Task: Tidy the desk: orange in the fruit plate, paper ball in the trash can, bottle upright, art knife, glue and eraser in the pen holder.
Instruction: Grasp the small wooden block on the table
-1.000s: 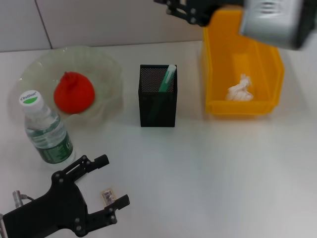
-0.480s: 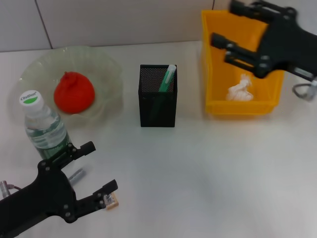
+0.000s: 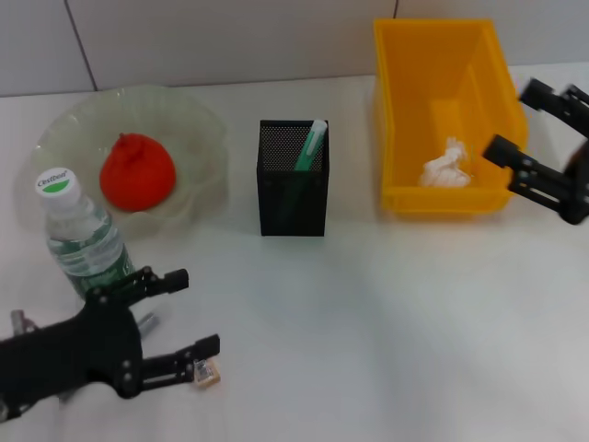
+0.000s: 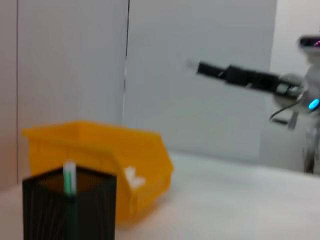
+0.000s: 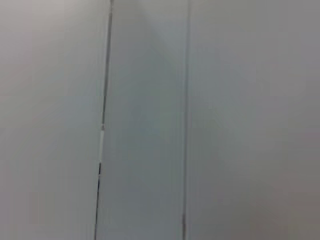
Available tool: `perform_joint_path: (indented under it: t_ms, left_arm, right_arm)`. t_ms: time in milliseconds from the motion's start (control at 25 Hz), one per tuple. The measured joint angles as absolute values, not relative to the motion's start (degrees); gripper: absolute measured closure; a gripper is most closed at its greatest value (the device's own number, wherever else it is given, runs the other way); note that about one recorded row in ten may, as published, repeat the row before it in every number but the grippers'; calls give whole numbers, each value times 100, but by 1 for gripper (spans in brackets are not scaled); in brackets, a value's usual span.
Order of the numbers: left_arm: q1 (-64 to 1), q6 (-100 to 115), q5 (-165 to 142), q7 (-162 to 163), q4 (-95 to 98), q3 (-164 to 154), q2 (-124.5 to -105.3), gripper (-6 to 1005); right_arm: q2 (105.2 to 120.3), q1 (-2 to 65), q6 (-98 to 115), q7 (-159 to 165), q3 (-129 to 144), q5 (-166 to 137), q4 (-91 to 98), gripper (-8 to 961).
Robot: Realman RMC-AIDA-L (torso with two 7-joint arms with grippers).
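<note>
Left gripper [image 3: 189,313], jaws apart, hovers low near the desk's [image 3: 386,331] front-left corner with the eraser [image 3: 205,372] lying just beside its nearer fingertip; right gripper [image 3: 520,120], open, sits far off beside the trash can [image 3: 400,120].

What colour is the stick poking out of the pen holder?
Green with a white tip, standing in the black mesh pen holder; head view shows it best.

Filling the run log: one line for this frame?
left gripper: open beside eraser | right gripper: open, beside trash can | orange: in fruit plate
</note>
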State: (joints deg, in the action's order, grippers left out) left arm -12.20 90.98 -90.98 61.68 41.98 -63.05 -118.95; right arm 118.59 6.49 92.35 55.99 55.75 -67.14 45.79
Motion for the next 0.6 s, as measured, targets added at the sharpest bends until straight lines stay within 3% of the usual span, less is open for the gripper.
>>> perform_joint_path:
  t_ms: [200, 320, 600]
  left_arm:
    - [-675, 8082, -9484, 7962, 6421, -7664, -11863, 195]
    - [-306, 7529, -10563, 9493, 8250, -8372, -11862, 195]
    - [-432, 7510, -12482, 11969, 9795, -9035, -11854, 196]
  right_arm:
    - [11633, 701, 9629, 5659, 4950, -7060, 3841, 179]
    - [11607, 704, 9628, 5582, 4736, -7196, 3596, 179]
    - [11537, 758, 9587, 5386, 4490, -7371, 3197, 179]
